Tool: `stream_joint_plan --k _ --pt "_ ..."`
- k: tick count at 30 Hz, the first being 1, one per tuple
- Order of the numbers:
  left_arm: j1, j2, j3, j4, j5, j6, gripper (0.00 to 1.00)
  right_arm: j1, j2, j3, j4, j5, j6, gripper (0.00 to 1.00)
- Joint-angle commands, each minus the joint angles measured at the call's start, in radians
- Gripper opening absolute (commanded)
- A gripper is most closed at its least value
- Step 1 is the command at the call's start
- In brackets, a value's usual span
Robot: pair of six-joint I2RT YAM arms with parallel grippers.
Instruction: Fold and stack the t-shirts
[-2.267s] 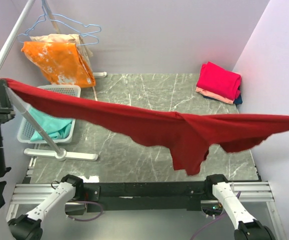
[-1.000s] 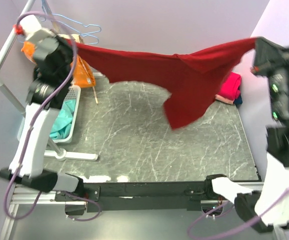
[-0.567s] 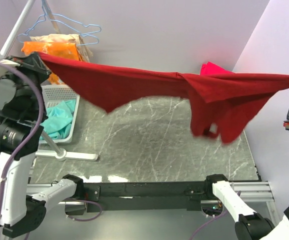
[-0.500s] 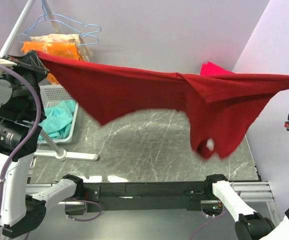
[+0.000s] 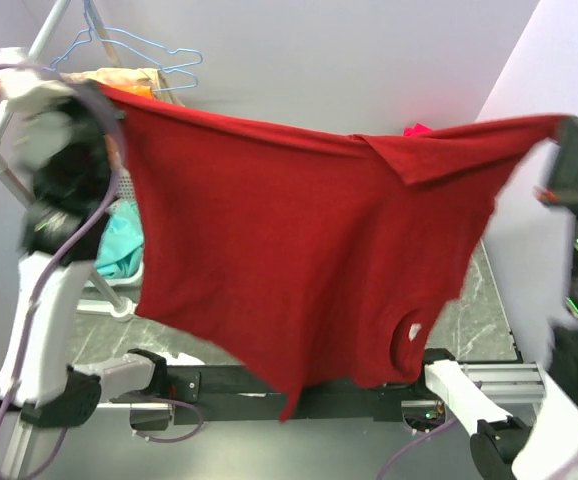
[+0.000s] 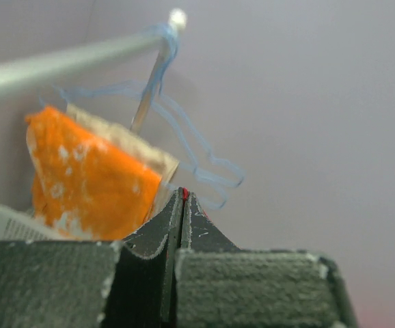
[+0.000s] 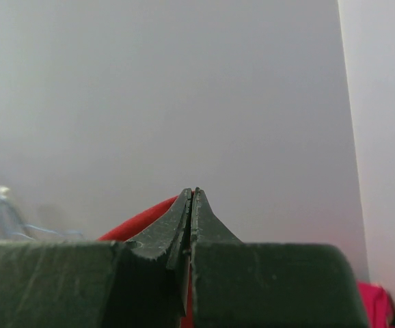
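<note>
A dark red t-shirt (image 5: 299, 250) hangs spread wide in the air between my two grippers, its neck down near the arm bases and its neck label (image 5: 412, 333) showing. My left gripper (image 5: 109, 92) is shut on its upper left corner. In the left wrist view only a red sliver (image 6: 183, 194) shows between the pressed tips of the left gripper (image 6: 182, 198). My right gripper (image 5: 559, 122) is shut on the upper right corner. In the right wrist view red cloth (image 7: 139, 222) runs out of the closed right gripper (image 7: 192, 193). A teal t-shirt (image 5: 119, 240) lies at the left. A pink t-shirt (image 5: 416, 129) peeks over the held shirt.
An orange cloth (image 6: 88, 171) and blue wire hangers (image 5: 144, 48) hang on the white rack (image 5: 49, 30) at the back left. The held shirt hides most of the marble table (image 5: 479, 300). Purple walls close in the back and right side.
The shirt's body has dropped and swung toward the camera, now hanging as one wide sheet. Both grippers have drawn inward and toward the back wall, still gripping the corners.
</note>
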State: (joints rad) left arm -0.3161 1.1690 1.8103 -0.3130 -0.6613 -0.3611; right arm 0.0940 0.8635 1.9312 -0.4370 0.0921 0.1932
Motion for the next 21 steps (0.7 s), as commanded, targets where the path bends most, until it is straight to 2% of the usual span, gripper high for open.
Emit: stream_joint_plan --k 1,4,6,7,9,10,11,12,15,16,18,19,21 --pt "0.002 0.151 -0.158 0.012 -0.049 -0.044 0.01 0.0 0.141 -0.27 0.153 0.118 -0.006 0.0" --pt "0.002 0.287 -0.254 0.026 -0.079 -0.103 0.01 -0.008 0.236 -0.467 0.268 0.126 0.046 0.0" --pt "0.0 0.381 -0.259 -0.001 -0.106 -0.131 0.01 -0.014 0.368 -0.511 0.3 0.127 0.093 0.0" --pt "0.0 0.479 -0.246 -0.009 -0.127 -0.16 0.01 -0.016 0.417 -0.535 0.344 0.121 0.113 0.0" --pt "0.0 0.579 -0.211 -0.03 -0.165 -0.177 0.01 -0.017 0.576 -0.525 0.377 0.106 0.135 0.0" --pt "0.003 0.677 -0.154 -0.034 -0.159 -0.183 0.01 -0.017 0.636 -0.473 0.38 0.101 0.146 0.0" --pt "0.003 0.726 -0.12 -0.041 -0.167 -0.183 0.01 -0.02 0.76 -0.437 0.374 0.091 0.15 0.0" --pt "0.005 0.776 -0.086 -0.043 -0.169 -0.183 0.01 -0.019 0.817 -0.402 0.377 0.078 0.155 0.0" --pt "0.008 0.978 0.081 -0.038 -0.144 -0.159 0.01 -0.02 1.058 -0.192 0.342 0.034 0.164 0.0" --pt "0.009 1.083 0.19 -0.052 -0.138 -0.148 0.01 -0.022 1.115 -0.07 0.321 0.017 0.166 0.0" --pt "0.009 1.188 0.308 -0.067 -0.174 -0.138 0.01 -0.025 1.276 0.064 0.291 0.009 0.169 0.0" --pt "0.012 1.275 0.414 -0.074 -0.172 -0.116 0.01 -0.03 1.325 0.206 0.247 -0.003 0.176 0.0" --pt "0.012 1.336 0.478 -0.042 -0.207 -0.081 0.01 -0.036 1.449 0.337 0.216 -0.031 0.187 0.0"
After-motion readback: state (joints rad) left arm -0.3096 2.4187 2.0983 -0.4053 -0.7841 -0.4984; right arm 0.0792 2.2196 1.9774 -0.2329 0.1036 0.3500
